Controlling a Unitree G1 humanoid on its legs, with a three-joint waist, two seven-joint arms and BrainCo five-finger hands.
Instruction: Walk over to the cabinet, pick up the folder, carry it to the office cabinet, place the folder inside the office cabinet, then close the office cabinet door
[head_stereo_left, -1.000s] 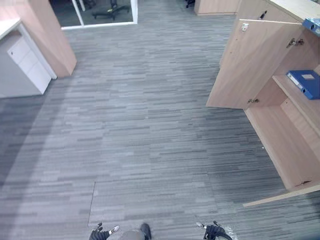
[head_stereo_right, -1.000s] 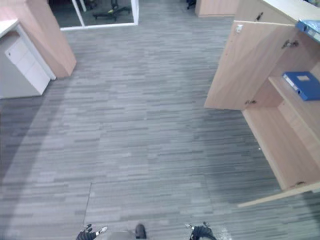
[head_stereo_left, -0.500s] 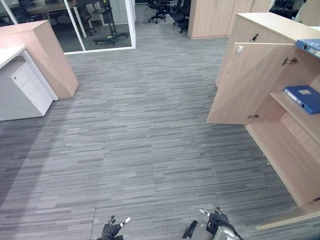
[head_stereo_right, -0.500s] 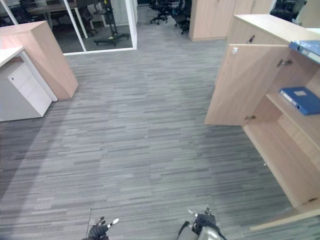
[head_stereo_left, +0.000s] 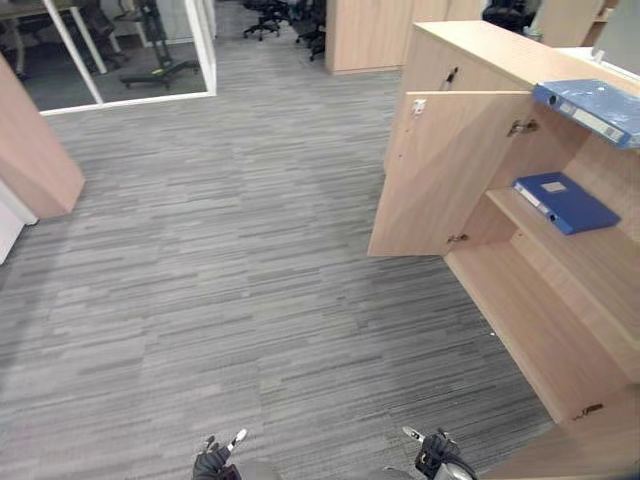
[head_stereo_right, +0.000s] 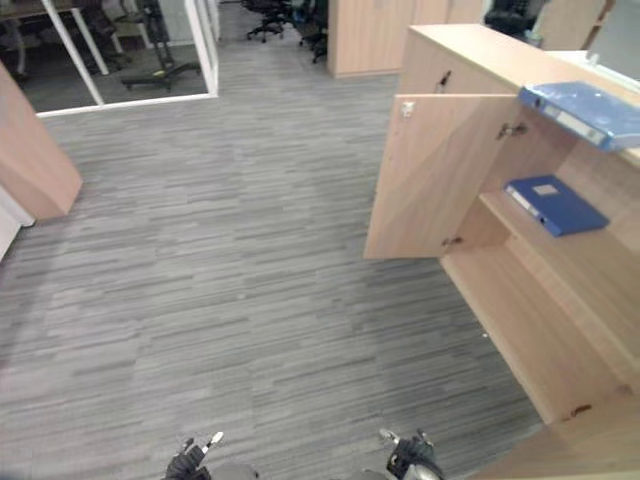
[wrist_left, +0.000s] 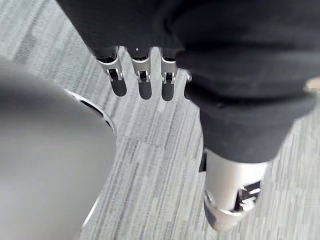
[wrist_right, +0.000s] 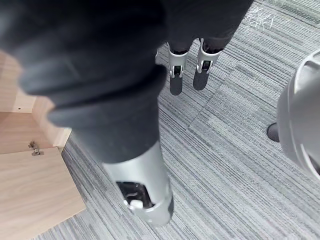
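Grey striped carpet (head_stereo_left: 250, 290) runs wide and bare across the middle of the frame. At its bottom edge the left hand (head_stereo_left: 213, 462) and the right hand (head_stereo_left: 437, 458) hang low, well apart. The wrist views show each with fingers straight and loosely spread, holding nothing.

A nearer pale wooden panel (head_stereo_left: 575, 455) cuts across the lower right corner. Beyond it, at the right, the pale wooden office cabinet (head_stereo_left: 535, 325) stands open with its lower compartment bare. Its far wooden door (head_stereo_left: 440, 175) is swung out over the carpet, edge toward the frame's centre.

A dark blue flat folder (head_stereo_left: 565, 202) lies on the middle shelf inside. A paler blue folder (head_stereo_left: 590, 108) lies on the cabinet's top at the upper right.

A tan wooden side wall (head_stereo_left: 30, 150) stands at the left edge. A white-framed glass partition (head_stereo_left: 205, 45) closes the upper left, with black office chairs (head_stereo_left: 290, 15) at the top.
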